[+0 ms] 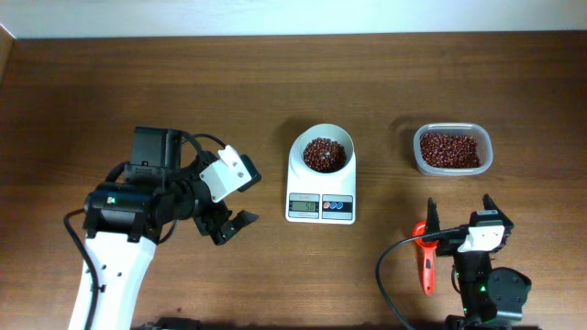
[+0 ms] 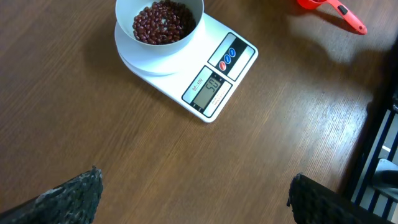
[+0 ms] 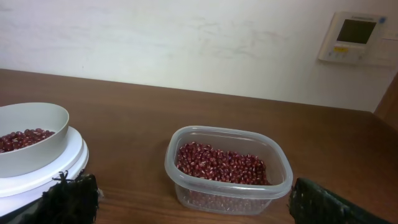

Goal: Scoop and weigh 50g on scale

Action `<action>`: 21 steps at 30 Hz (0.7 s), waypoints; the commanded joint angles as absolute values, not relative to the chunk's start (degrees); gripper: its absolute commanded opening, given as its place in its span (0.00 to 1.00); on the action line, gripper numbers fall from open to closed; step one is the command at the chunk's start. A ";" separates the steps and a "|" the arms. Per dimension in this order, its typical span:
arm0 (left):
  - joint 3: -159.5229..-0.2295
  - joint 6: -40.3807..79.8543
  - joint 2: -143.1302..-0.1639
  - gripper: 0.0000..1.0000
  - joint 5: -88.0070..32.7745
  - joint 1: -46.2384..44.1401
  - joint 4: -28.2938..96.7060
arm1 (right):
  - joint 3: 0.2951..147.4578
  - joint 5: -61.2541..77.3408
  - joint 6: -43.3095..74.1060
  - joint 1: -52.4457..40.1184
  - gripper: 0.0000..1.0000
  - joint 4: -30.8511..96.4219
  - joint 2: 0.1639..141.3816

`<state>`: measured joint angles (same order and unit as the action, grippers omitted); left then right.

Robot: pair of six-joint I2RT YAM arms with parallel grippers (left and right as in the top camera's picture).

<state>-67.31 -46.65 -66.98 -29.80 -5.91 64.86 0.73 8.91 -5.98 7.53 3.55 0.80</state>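
The scale (image 1: 320, 179) stands near the middle of the bench (image 1: 138, 82), with its display and coloured buttons on the near side. On top of it sits a round white bowl (image 1: 322, 151), and inside the bowl lies a small heap of dark reddish-brown beans (image 1: 322, 154). In the left wrist view the beans (image 2: 163, 22) cover the bottom of the bowl. The display shows digits, but I cannot read them with certainty.

To the right of the scale, and apart from it, there is a clear plastic tub (image 1: 452, 149) that holds more of the same beans. In the right wrist view the tub (image 3: 227, 186) is roughly half full, and a control panel (image 3: 354, 37) hangs on the white wall behind.

The left hand (image 1: 246, 197) is to the left of the scale, not touching it. Its fingers (image 2: 68, 196) are spread wide and hold nothing.

The right hand (image 1: 459, 209) is at the near right side of the bench, below the tub. Its jaws are also released and empty. An orange measuring scoop (image 1: 426, 261) lies on the bench just beside this hand, on its left side.
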 commanded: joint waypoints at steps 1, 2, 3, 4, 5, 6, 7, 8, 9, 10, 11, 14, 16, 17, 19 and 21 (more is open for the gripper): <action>-68.40 -46.35 -67.02 0.99 -29.98 -5.61 64.77 | 0.32 8.36 -5.74 7.90 0.99 3.81 0.21; -68.40 -46.35 -67.02 0.99 -29.98 -5.61 64.77 | 0.32 8.36 -5.74 7.90 0.99 3.81 0.21; -68.40 -46.35 -67.02 0.99 -30.00 -5.61 64.77 | 0.32 8.36 -5.74 7.90 0.99 3.81 0.21; -68.40 -46.35 -67.02 0.99 -30.00 -5.61 64.77 | 0.32 8.36 -5.74 7.90 0.99 3.81 0.21; -68.40 -46.35 -67.02 0.99 -30.00 -5.61 64.79 | 0.32 8.36 -5.74 7.90 0.99 3.81 0.21; -68.40 -46.35 -67.02 0.99 -30.00 -5.61 64.77 | 0.32 8.36 -5.74 7.90 0.99 3.81 0.21; -68.40 -46.35 -67.02 0.99 -30.00 -5.61 64.77 | 0.32 8.36 -5.74 7.90 0.99 3.81 0.21; -68.40 -46.35 -67.02 0.99 -30.00 -5.61 64.77 | 0.32 8.36 -5.74 7.90 0.99 3.81 0.21; -68.40 -46.35 -67.02 0.99 -30.00 -5.61 64.77 | 0.32 8.36 -5.74 7.90 0.99 3.81 0.21; -68.40 -46.35 -67.02 0.99 -29.98 -5.61 64.77 | 0.32 8.34 -5.74 7.90 0.99 3.81 0.21; -68.40 -46.35 -67.02 0.99 -30.00 -5.61 64.77 | 0.32 8.34 -5.74 7.90 0.99 3.81 0.21; -68.40 -46.35 -67.02 0.99 -30.00 -5.61 64.77 | 0.32 8.36 -5.74 7.90 0.99 3.81 0.21; -68.40 -46.35 -67.02 0.99 -30.00 -5.61 64.79 | 0.32 8.36 -5.74 7.90 0.99 3.81 0.21; -68.40 -46.35 -67.02 0.99 -30.02 -5.63 64.79 | 0.32 8.36 -5.74 7.90 0.99 3.81 0.21; -68.38 -46.35 -67.02 0.99 -29.98 -5.61 64.79 | 0.32 8.36 -5.74 7.90 0.99 3.81 0.21; -68.36 -46.35 -67.13 0.99 -29.98 -5.61 65.41 | 0.32 8.36 -5.74 7.90 0.99 3.81 0.21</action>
